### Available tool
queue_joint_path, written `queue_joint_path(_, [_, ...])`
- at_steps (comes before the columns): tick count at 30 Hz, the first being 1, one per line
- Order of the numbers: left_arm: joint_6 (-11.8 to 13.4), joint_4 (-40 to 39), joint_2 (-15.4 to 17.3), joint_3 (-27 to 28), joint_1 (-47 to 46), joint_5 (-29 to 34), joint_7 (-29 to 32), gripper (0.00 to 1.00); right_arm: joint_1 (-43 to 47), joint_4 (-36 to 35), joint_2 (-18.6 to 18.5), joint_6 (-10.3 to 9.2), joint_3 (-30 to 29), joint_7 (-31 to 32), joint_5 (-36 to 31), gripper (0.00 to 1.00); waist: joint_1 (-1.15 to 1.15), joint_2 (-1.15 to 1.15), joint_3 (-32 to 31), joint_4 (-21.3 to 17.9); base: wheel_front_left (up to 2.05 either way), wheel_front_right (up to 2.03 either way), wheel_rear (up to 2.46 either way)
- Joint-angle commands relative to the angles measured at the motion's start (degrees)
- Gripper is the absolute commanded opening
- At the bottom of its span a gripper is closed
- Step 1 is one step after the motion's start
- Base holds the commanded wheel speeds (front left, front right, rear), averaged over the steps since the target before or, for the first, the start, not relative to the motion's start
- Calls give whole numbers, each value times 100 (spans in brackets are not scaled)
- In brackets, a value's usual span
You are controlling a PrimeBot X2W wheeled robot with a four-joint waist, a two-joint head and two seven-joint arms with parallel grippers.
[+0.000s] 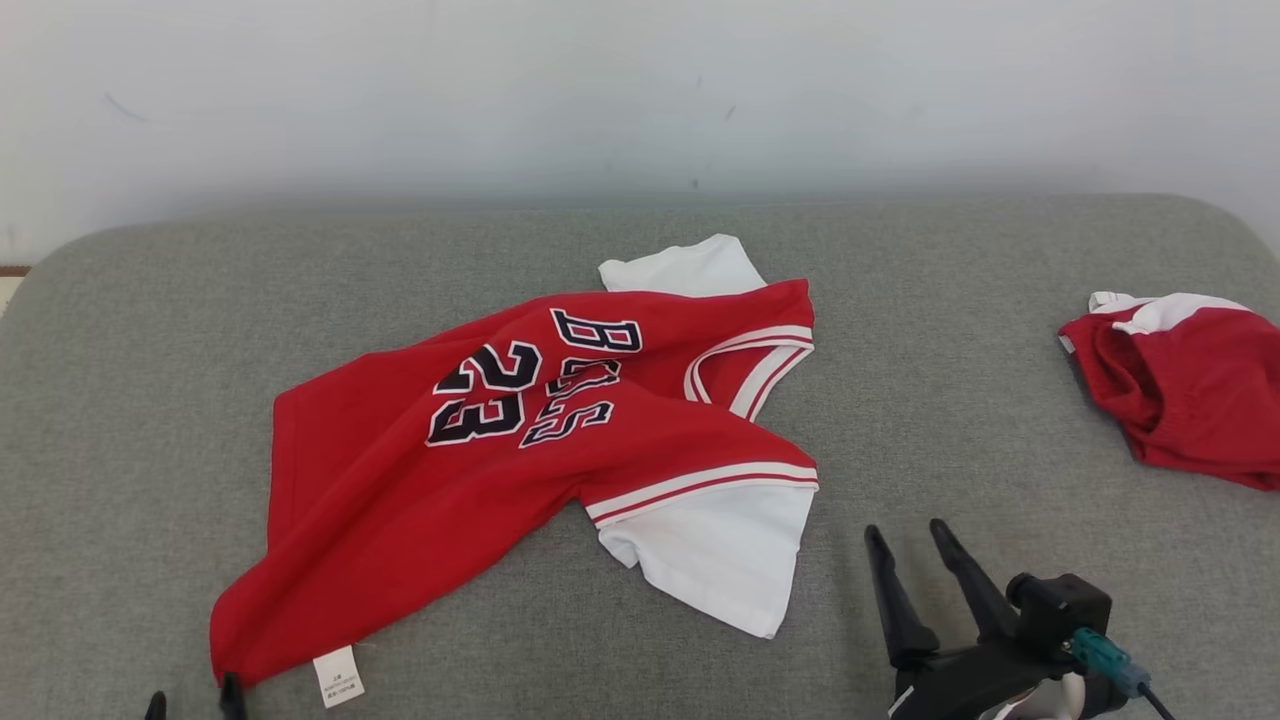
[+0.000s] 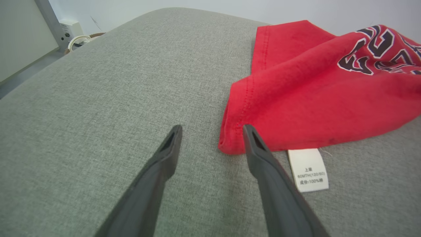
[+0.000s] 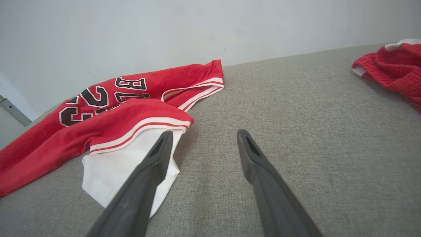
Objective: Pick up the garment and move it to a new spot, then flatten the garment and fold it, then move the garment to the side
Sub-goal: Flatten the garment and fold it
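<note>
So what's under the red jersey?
The grey cushion; a white sleeve and a white tag poke out from beneath the red jersey. Anything under its middle is covered.

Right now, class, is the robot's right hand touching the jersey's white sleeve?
Apart. The head view shows bare grey cushion between the right hand and the white sleeve.

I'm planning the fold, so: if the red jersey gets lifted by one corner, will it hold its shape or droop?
Probably floppy: the red jersey lies in soft creases, so it should droop from the grip. Likely light: thin cloth, its white sleeve lying limp. It may drag on the grey cushion, whose weave looks rough.
</note>
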Motion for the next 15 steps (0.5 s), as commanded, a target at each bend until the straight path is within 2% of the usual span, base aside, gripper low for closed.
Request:
queue_joint_path(1, [16, -9, 2, -3, 89, 27, -5, 100, -14, 24, 19, -4, 42, 1, 50, 100, 0, 0, 3, 11, 0, 0, 0])
queue_joint_path(8, [210, -276, 2, -548, 139, -221, -5, 100, -239, 236, 67, -4, 212, 1, 376, 100, 0, 0, 77, 251, 0, 0, 0])
queue_joint_path(15, [343, -604, -2, -1026, 208, -323, -5, 100, -591, 831, 123, -4, 173, 1, 873, 100, 0, 0, 124, 627, 0, 0, 0])
